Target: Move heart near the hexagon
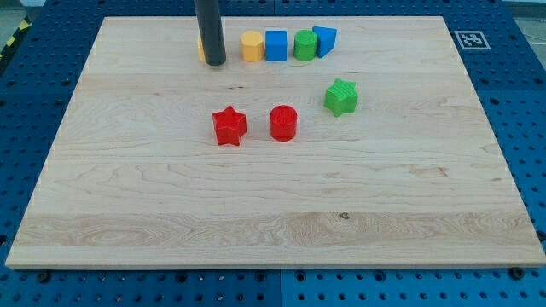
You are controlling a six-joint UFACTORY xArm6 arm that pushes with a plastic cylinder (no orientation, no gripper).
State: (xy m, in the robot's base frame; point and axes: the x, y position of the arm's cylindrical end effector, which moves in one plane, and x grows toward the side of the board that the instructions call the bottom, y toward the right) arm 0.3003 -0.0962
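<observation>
My tip [214, 63] rests on the board near the view's top, left of centre. Just behind the rod, a sliver of a yellow block [200, 47] shows at its left edge; its shape is hidden. To the rod's right stands a row: a yellow hexagonal block [251, 46], a blue square block [275, 45], a green rounded block [304, 44] and a blue angular block [325, 40]. The tip is a short gap left of the yellow hexagonal block. I cannot tell which block is the heart.
A green star [341, 96] lies below the row's right end. A red star [229, 126] and a red round block [283, 123] sit side by side near the board's middle. The wooden board [273, 222] lies on a blue perforated table.
</observation>
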